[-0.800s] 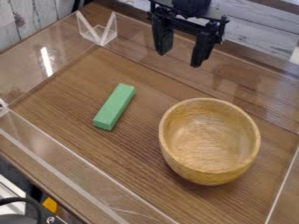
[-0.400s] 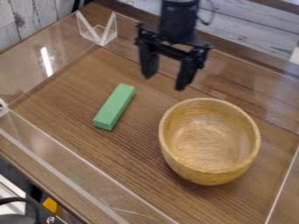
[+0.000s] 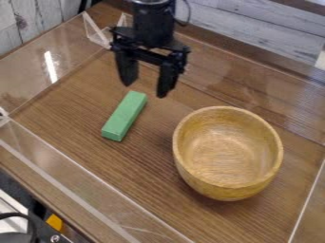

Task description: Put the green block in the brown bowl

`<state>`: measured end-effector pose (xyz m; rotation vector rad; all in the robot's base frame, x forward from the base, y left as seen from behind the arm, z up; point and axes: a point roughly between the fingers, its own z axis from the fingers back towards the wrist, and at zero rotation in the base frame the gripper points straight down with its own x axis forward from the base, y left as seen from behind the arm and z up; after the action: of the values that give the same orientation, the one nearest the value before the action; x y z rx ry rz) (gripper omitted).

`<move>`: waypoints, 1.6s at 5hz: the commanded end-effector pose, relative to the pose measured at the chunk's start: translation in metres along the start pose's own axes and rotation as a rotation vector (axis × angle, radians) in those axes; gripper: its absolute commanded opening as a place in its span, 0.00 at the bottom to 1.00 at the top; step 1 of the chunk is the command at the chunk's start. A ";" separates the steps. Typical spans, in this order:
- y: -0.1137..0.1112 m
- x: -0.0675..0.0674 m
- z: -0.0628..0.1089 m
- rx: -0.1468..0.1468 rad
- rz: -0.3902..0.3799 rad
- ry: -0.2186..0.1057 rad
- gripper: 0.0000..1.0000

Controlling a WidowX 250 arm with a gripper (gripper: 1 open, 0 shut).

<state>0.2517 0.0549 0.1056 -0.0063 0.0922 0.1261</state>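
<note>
The green block [image 3: 124, 116] lies flat on the wooden table, left of centre, its long side running from near-left to far-right. The brown bowl [image 3: 227, 150] stands upright to its right, with nothing inside it. My gripper [image 3: 147, 78] hangs just above and behind the block's far end, fingers pointing down. Its two black fingers stand wide apart, open, with nothing between them. One fingertip [image 3: 166, 88] is close over the block's far end; whether it touches is not clear.
Clear acrylic walls [image 3: 76, 166] run around the table, with a folded clear stand [image 3: 105, 31] at the back left. A white plank wall rises behind the arm. The table's front edge drops off at bottom left.
The gripper has travelled left and forward from above the back right of the table to just above the block's far end. Its jaws stayed open. Block and bowl have not moved.
</note>
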 end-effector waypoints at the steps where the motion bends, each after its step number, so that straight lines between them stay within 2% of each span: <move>1: 0.014 -0.002 0.004 0.016 0.015 -0.056 1.00; 8: 0.027 0.003 -0.044 0.019 0.063 -0.027 1.00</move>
<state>0.2444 0.0773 0.0537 0.0073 0.0984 0.1811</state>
